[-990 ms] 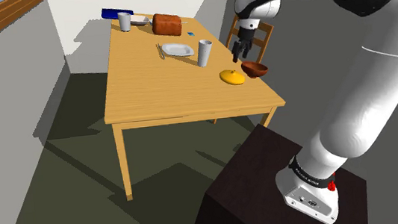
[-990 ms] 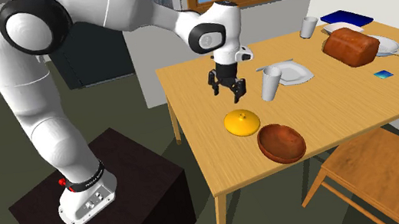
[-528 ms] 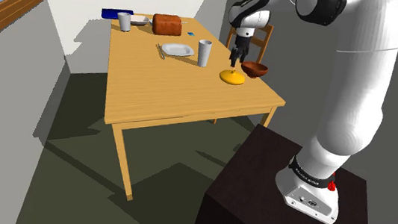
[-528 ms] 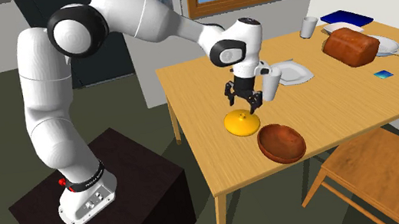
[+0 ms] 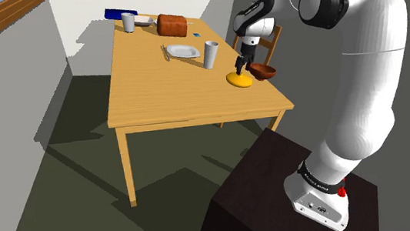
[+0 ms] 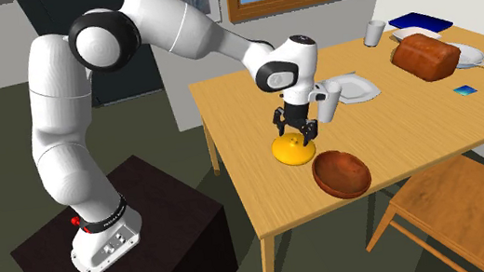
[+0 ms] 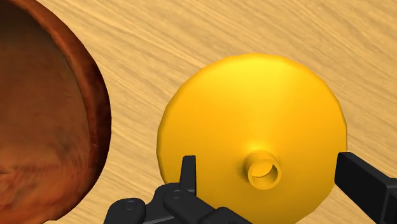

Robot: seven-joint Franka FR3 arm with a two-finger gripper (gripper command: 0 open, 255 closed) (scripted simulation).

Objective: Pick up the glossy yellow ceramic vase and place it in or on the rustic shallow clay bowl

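Yellow vase (image 7: 251,133) is sitting on the worktop (image 6: 398,122), just beside the bowl (image 6: 342,173); the claw (image 6: 296,134) is hanging wide over it, straddling its small neck, gripping nothing; grasping seems in hand, calling for closing, then lifting; the arm is reaching out, wrist pointing down.

White rounded arm (image 6: 62,153), dark joints, black hand (image 6: 296,137), red base button (image 6: 75,219).

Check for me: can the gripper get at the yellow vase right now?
Probably yes: the gripper hangs open right above the yellow vase, fingers either side of its neck, nothing between; the brown bowl sits apart beside it.
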